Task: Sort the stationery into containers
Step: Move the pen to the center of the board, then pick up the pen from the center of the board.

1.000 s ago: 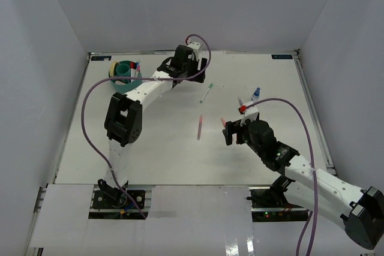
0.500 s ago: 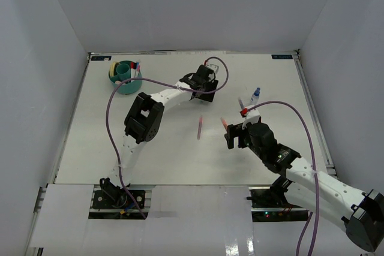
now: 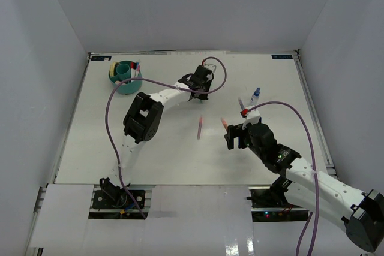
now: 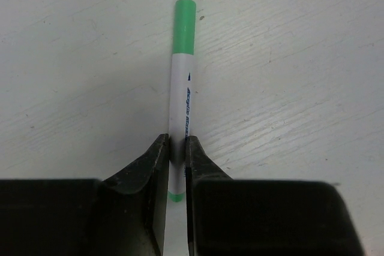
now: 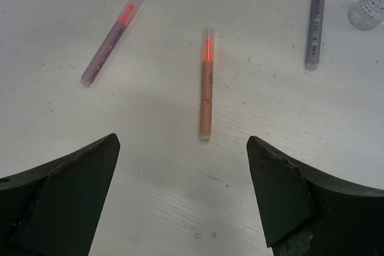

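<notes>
A white marker with a green cap [image 4: 182,88] lies on the table, and my left gripper [image 4: 176,148] is shut on its barrel near the tail end. In the top view that gripper [image 3: 203,90] is low over the table's far middle and hides the marker. The teal organizer [image 3: 125,77] stands at the far left with a cream tape roll and pens in it. My right gripper [image 5: 183,142] hangs open just short of an orange-pink marker [image 5: 206,88], touching nothing. Another pink marker [image 5: 111,39] lies to its left.
A purple-barrelled marker [image 5: 316,19] and a small clear bottle [image 5: 368,8] lie at the right wrist view's far right. From above, the blue-capped bottle [image 3: 256,93] sits beyond my right gripper [image 3: 235,135]. White walls enclose the table.
My left arm came down over the green-capped marker, and its jaws closed on the barrel. The right arm barely moved.
</notes>
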Action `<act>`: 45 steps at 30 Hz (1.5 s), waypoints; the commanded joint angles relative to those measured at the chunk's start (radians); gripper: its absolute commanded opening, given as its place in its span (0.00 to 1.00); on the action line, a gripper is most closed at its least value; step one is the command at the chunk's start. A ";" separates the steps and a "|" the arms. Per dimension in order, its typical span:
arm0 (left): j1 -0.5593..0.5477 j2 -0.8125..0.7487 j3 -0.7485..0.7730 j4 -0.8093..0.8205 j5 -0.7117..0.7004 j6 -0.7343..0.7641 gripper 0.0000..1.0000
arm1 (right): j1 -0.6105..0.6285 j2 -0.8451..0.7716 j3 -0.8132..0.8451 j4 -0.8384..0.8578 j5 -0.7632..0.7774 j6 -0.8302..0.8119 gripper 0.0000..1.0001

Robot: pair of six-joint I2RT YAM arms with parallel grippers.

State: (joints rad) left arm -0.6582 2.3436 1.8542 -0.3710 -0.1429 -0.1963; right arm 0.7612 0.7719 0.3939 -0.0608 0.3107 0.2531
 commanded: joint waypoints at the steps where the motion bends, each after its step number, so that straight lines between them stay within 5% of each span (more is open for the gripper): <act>1: 0.000 -0.039 -0.050 -0.020 0.005 -0.003 0.20 | -0.002 -0.003 -0.004 0.018 -0.005 0.008 0.93; 7: 0.000 -0.168 -0.239 -0.022 -0.035 -0.002 0.00 | 0.000 0.000 -0.006 0.021 -0.009 0.009 0.93; 15: 0.014 -0.481 -0.633 -0.080 -0.090 -0.075 0.00 | -0.002 0.017 -0.013 0.047 -0.036 0.006 0.93; 20: 0.015 -0.611 -0.777 -0.149 -0.015 -0.124 0.11 | -0.002 0.023 -0.016 0.049 -0.045 0.002 0.93; 22: 0.015 -0.642 -0.814 -0.158 0.003 -0.143 0.24 | -0.003 0.024 -0.018 0.077 -0.047 0.003 0.93; 24: 0.015 -0.668 -0.817 -0.166 0.003 -0.149 0.35 | -0.003 0.024 -0.021 0.081 -0.048 0.003 0.93; 29: 0.023 -0.624 -0.738 -0.178 -0.009 -0.146 0.43 | -0.002 0.023 -0.023 0.082 -0.048 0.000 0.93; 45: 0.052 -0.405 -0.524 -0.200 0.028 -0.130 0.38 | -0.005 -0.052 -0.050 0.062 -0.030 0.003 0.93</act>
State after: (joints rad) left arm -0.6106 1.9362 1.3144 -0.5617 -0.1345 -0.3225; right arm 0.7605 0.7368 0.3473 -0.0242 0.2630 0.2546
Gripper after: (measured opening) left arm 0.388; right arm 0.930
